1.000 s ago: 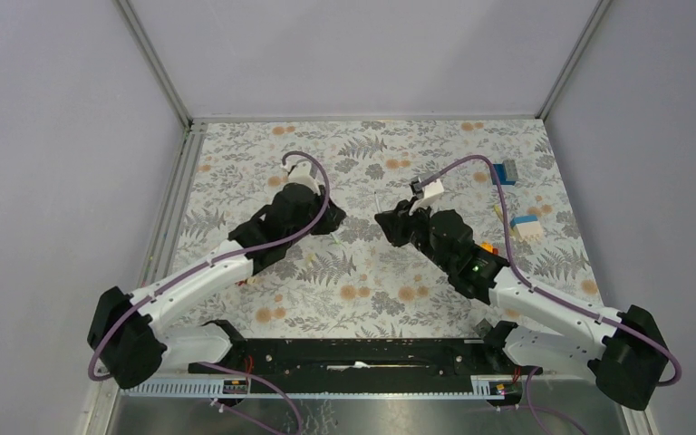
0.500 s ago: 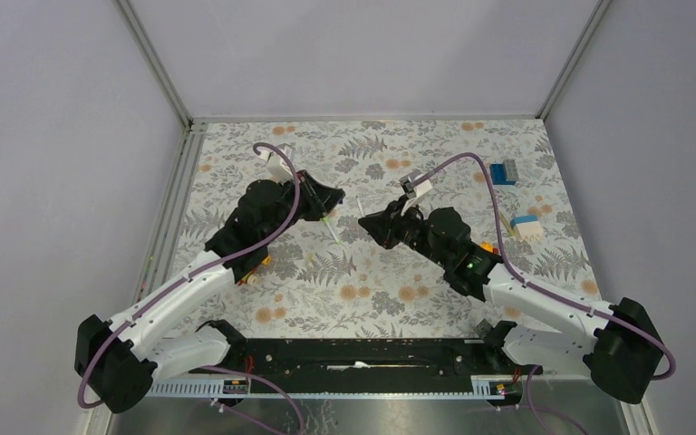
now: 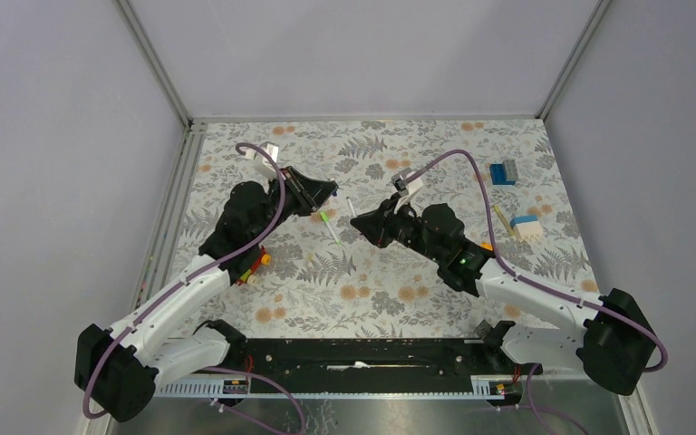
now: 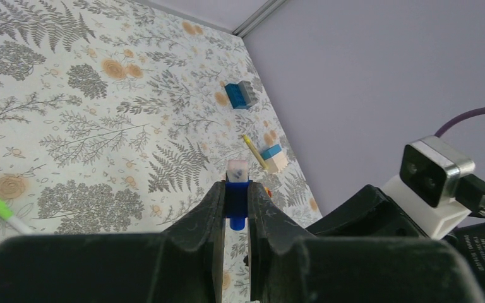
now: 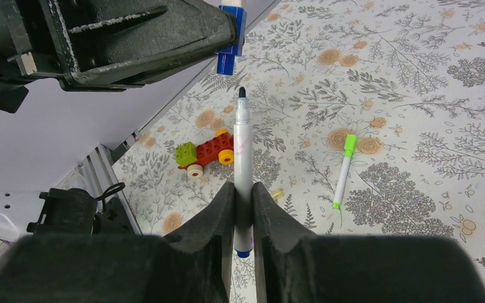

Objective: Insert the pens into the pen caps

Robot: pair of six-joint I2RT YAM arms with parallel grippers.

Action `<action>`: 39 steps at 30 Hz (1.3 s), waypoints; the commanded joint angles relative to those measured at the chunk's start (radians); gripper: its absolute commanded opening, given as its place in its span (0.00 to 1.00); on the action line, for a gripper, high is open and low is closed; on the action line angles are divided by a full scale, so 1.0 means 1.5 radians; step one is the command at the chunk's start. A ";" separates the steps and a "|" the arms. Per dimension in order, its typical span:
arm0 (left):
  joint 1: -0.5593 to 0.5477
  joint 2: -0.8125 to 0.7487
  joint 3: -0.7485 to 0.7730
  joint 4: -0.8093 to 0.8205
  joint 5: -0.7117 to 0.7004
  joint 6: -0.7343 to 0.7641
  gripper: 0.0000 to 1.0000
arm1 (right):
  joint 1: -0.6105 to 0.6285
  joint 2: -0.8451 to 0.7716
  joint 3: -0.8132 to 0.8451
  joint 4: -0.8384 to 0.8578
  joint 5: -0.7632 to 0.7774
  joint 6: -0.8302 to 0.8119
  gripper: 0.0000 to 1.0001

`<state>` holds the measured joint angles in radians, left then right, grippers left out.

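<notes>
Floral table; right wrist shows pen facing cap.

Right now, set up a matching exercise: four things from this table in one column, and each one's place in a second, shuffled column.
Things
1. slim dark blue plastic pen cap
2. thin white-barrelled uncapped pen
3. thin white pen with bright green cap
4. red, yellow and green toy brick car

Places
A. lying loose on the flowered tablecloth between the two tools
B. clamped in the left tool
C. on the cloth beside the left arm
D. clamped in the right tool

Pairs: 1-B, 2-D, 3-A, 4-C
</notes>
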<state>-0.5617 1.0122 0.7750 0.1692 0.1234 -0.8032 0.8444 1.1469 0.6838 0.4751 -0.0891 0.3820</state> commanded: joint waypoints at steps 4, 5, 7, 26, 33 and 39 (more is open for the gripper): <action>0.017 -0.028 -0.023 0.121 0.045 -0.034 0.00 | 0.003 0.002 0.029 0.054 -0.024 0.017 0.00; 0.019 -0.031 -0.026 0.131 0.048 -0.038 0.00 | 0.003 0.002 0.028 0.057 -0.025 0.019 0.00; 0.023 -0.033 -0.029 0.145 0.052 -0.045 0.00 | 0.003 0.001 0.025 0.061 -0.028 0.022 0.00; 0.046 -0.033 -0.057 0.271 0.101 -0.120 0.00 | 0.003 -0.002 0.024 0.090 -0.054 0.033 0.00; 0.053 -0.036 -0.060 0.299 0.112 -0.136 0.00 | 0.003 -0.004 0.026 0.100 -0.067 0.036 0.00; 0.060 -0.036 -0.060 0.325 0.126 -0.151 0.00 | 0.003 0.000 0.028 0.113 -0.080 0.038 0.00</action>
<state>-0.4828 0.9825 0.6930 0.5510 0.2779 -1.0069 0.8444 1.1496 0.6868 0.5713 -0.1787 0.4309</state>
